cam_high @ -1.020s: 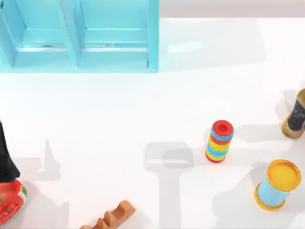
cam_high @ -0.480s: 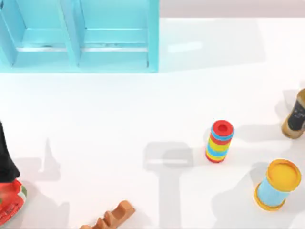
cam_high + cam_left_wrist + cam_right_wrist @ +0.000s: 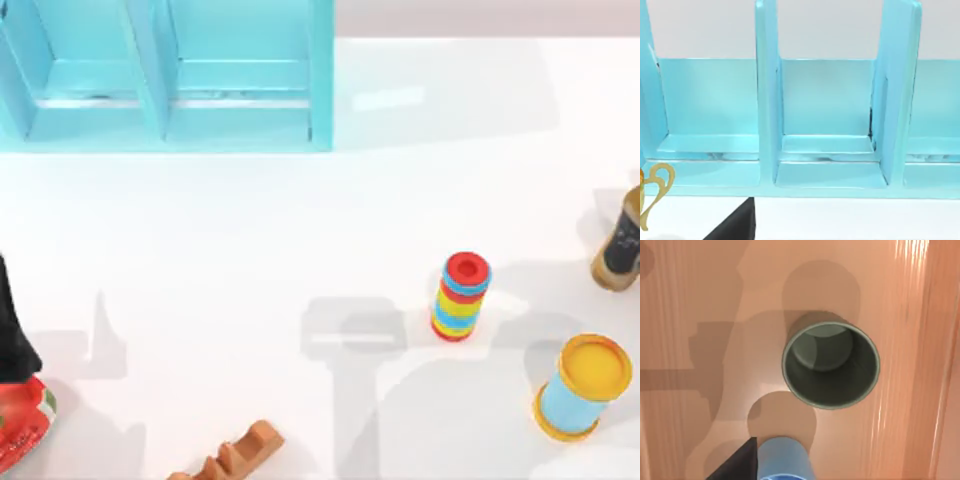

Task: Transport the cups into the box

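Grey-olive cup point(image 3: 830, 365) upright, mouth open for grasping, blue cup point(image 3: 782, 460) near at seven o'clock (finger state indiscernible).

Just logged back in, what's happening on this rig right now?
Nothing is being held at this moment. The right wrist camera looks straight down into the dark grey-olive cup, which stands upright on an orange-brown surface, with the blue cup close beside it, apart from it. The left wrist camera faces the light-blue box, whose visible compartments hold no cups. In the top view, the ring stack and yellow-lidded tub stand on the table's right side.
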Robot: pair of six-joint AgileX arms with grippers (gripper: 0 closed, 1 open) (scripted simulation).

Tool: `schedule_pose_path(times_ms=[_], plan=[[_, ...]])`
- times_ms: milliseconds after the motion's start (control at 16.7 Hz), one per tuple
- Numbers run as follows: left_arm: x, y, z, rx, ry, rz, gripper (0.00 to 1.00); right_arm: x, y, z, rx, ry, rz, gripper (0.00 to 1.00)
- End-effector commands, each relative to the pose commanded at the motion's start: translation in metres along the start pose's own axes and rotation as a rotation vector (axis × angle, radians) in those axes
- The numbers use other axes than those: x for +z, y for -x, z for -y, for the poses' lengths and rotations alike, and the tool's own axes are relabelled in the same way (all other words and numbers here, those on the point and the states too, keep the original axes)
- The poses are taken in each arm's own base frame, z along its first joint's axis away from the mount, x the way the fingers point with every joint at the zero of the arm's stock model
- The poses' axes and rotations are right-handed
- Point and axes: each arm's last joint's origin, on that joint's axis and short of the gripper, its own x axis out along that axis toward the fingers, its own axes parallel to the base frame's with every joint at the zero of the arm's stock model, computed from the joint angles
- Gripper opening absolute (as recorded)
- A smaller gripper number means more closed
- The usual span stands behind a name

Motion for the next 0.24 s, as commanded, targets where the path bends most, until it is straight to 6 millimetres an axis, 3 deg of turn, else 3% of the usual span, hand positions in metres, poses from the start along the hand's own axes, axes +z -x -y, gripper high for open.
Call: schedule_pose_path(times_ms=[240], plan=[[0.0, 0.0, 0.0, 0.0, 0.0, 0.0, 1.0, -0.002, 0.024, -0.001, 0.003, -0.003, -0.003, 1.0]])
